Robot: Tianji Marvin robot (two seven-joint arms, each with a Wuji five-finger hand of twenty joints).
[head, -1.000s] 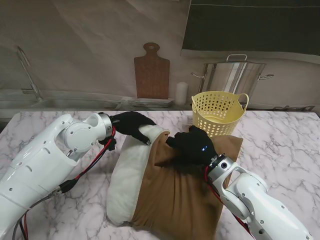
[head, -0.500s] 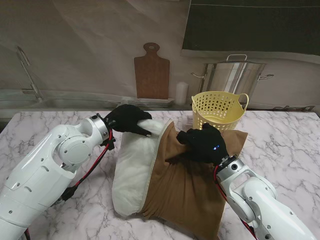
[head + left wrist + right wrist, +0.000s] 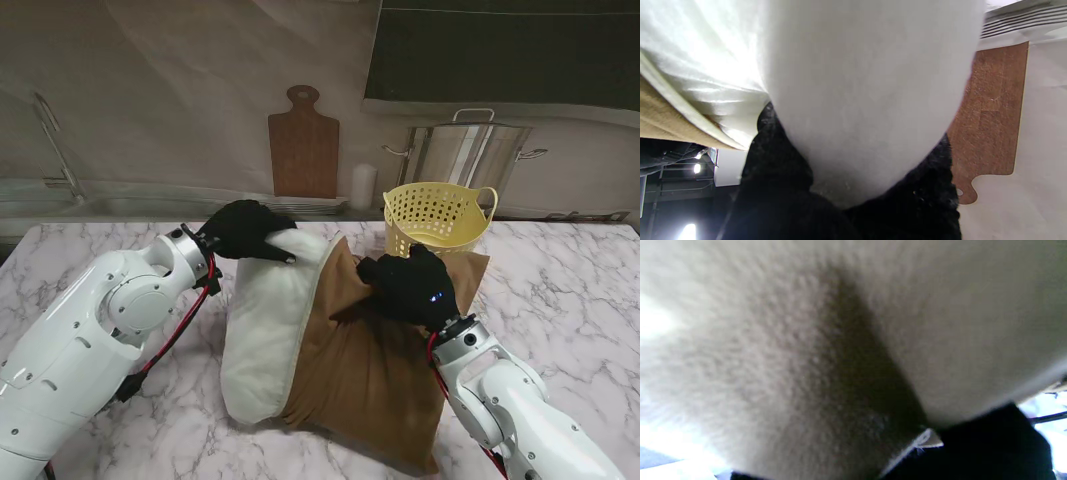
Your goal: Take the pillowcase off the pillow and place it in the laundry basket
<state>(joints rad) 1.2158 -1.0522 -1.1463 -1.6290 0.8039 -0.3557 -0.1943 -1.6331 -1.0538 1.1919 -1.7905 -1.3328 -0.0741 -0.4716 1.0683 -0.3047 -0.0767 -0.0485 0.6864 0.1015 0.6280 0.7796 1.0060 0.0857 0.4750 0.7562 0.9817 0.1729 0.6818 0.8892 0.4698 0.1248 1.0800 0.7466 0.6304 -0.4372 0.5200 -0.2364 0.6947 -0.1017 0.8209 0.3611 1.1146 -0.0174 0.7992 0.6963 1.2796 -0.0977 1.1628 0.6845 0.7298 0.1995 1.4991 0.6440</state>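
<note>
One brown pillowcase (image 3: 375, 370) lay on the marble table (image 3: 580, 300), covering the right-hand part of one white pillow (image 3: 265, 330); the pillow's left part stood bare, out of the case's open edge. The pair sat between the two hands, with the far end raised toward them.

The right hand (image 3: 408, 288), in a black glove, was closed on a bunched fold of the pillowcase near its far edge, the cloth drawn into creases running toward the fingers. In the right wrist view the brown fabric (image 3: 806, 350) filled nearly the whole frame, with a dark gloved part (image 3: 990, 446) pressed against it, so the fingers could not be counted there.

The left hand (image 3: 243, 229), also gloved in black, clamped the bare far corner of the pillow, just left of the right hand and apart from it. The left wrist view showed the white pillow (image 3: 867, 93) pinched between dark fingers (image 3: 773, 160), with a strip of the tan case (image 3: 660, 123) at the side.

One yellow perforated laundry basket (image 3: 436, 226) stood upright just beyond the right hand, nothing visible inside it from this angle. Farther off against the wall were one wooden cutting board (image 3: 303, 145), beyond the left hand, one small white cylinder (image 3: 363, 186) and one steel stockpot (image 3: 466, 153) behind the basket
</note>
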